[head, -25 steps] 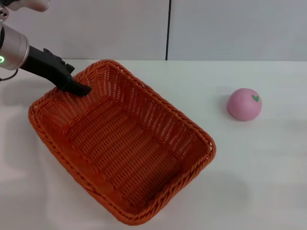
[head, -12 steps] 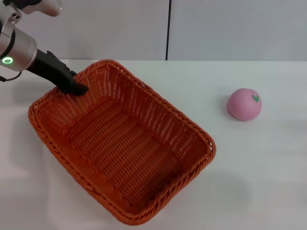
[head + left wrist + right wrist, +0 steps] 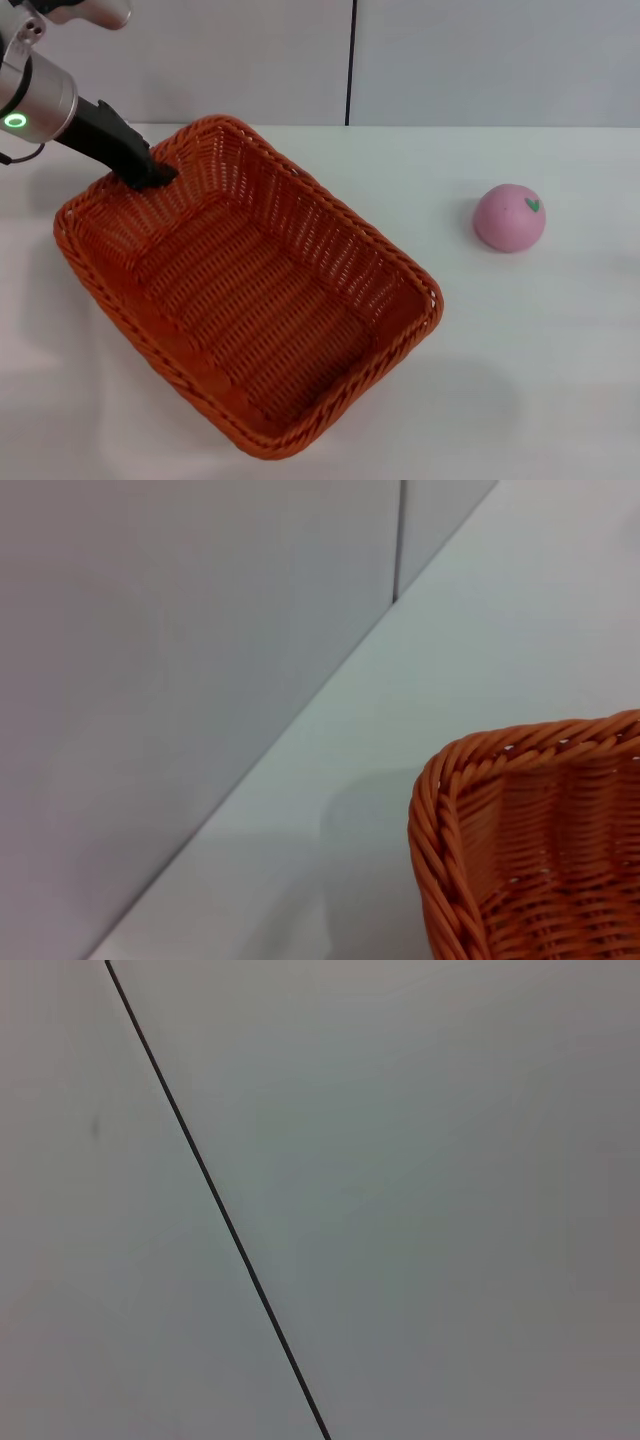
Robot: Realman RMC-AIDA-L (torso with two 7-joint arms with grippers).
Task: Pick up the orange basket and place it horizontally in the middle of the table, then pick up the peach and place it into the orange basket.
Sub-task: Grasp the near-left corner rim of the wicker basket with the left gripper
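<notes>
- Currently the left hand (image 3: 160,176) reaches in from the far left of the head view, its black fingers (image 3: 140,165) meeting the braided rim of the orange basket (image 3: 245,300) at the middle of the basket's far left short side.
- Whether those fingers pinch the rim or merely touch it cannot be told: the tips are dark against the weave and only one side of them shows.
- A green light glows on the silver wrist behind the left hand.
- The orange basket sits on the white table (image 3: 520,360), turned at a slant, with its long axis running from far left to near right; it fills the left and middle of the head view.
- Its inside holds nothing.
- The left wrist view shows one rounded corner of the basket and its braided rim, with bare table and a grey wall (image 3: 180,660) beyond it.
- The peach (image 3: 510,217) rests on the table to the right of the basket, well apart from it, its small green leaf mark facing up and right.
- The right wrist view shows only a grey panel crossed by a thin dark seam; the right hand appears in no view.
</notes>
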